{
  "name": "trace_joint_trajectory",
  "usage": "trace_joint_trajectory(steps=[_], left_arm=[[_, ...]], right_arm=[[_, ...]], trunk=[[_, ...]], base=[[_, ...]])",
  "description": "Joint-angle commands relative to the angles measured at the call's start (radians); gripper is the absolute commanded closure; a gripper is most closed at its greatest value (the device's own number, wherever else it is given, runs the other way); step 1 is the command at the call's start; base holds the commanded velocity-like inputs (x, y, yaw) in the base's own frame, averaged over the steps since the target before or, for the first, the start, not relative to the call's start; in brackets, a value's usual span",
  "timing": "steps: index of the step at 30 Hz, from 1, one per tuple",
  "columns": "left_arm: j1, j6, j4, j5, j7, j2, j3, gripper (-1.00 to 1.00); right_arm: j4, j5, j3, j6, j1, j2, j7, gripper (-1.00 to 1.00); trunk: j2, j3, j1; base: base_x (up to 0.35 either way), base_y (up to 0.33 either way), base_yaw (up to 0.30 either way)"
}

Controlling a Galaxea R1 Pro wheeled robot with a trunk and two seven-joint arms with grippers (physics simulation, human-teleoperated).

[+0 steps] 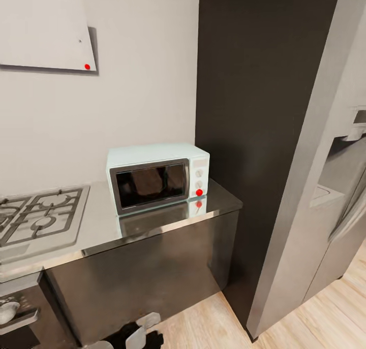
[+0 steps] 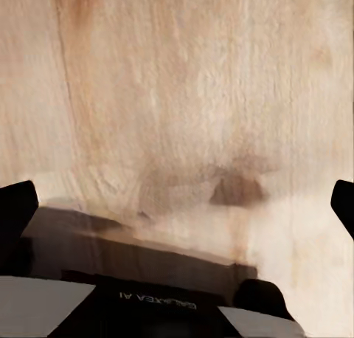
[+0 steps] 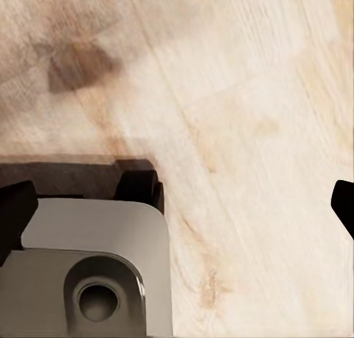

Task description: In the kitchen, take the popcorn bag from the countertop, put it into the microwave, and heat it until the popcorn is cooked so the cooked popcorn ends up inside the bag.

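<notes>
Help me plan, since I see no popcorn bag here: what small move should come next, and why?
Probably turn the head left along the countertop. The microwave sits shut, and beside it there is just the gas hob. Both claws hang open over wood floor.

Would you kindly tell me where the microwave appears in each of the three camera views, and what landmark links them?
Head view: the microwave stands mid-picture on the countertop, door shut, right of the gas hob.
Left wrist view: not in it; the wood floor lies beyond the open left pincer.
Right wrist view: not in it; floor beyond the open right pincer.
Shared landmark: the light wood floor.
</notes>
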Motion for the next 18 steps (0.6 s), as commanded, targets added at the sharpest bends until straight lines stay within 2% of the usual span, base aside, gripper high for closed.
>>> trace_joint_trajectory(steps=[1,3,5,6,8,9,11,15,18], left_arm=[[0.067,-0.027,0.009,0.01,0.006,0.014,-0.008,-1.0],[0.144,-0.063,0.016,0.011,0.011,0.042,-0.006,-1.0],[0.241,-0.091,0.019,0.021,0.014,0.09,-0.004,-1.0],[0.275,-0.102,0.02,0.052,0.014,0.114,-0.004,-1.0],[0.316,-0.109,0.02,0.114,0.014,0.133,-0.005,-1.0],[0.324,-0.111,0.02,0.14,0.014,0.137,-0.005,-1.0],[0.331,-0.113,0.02,0.164,0.013,0.139,-0.005,-1.0],[0.333,-0.113,0.02,0.172,0.012,0.14,-0.005,-1.0],[0.333,-0.113,0.02,0.171,0.013,0.148,-0.004,-1.0]], right_arm=[[0.001,0.012,-0.008,0.002,-0.001,0.0,-0.014,-1.0],[0.0,0.015,-0.008,0.002,-0.001,0.002,-0.041,-1.0],[-0.004,0.025,-0.007,0.003,-0.001,0.003,-0.061,-1.0],[-0.007,0.046,-0.007,0.003,-0.001,0.004,-0.065,-1.0],[-0.01,0.073,-0.008,0.002,-0.001,0.006,-0.067,-1.0],[-0.011,0.079,-0.008,0.001,-0.001,0.006,-0.067,-1.0],[-0.021,0.085,-0.008,0.002,-0.001,0.033,-0.067,-1.0],[-0.074,0.087,-0.007,0.002,-0.001,0.059,-0.07,-1.0],[-0.08,0.087,-0.007,0.002,-0.001,0.067,-0.07,-1.0]], trunk=[[-0.001,-0.001,0.0],[-0.001,-0.001,0.0],[-0.001,-0.001,0.0],[-0.001,-0.001,0.0],[-0.001,-0.001,0.0],[-0.001,-0.001,0.0],[-0.001,-0.001,0.0],[-0.001,-0.001,0.0],[-0.001,-0.001,0.0]], base=[[0.0,0.0,0.187],[0.0,0.0,0.242],[0.0,0.0,0.285],[0.0,0.0,0.296],[0.0,0.0,0.299],[0.0,0.0,0.3],[0.0,0.0,0.3],[0.0,0.0,0.3],[0.0,0.0,0.3]])
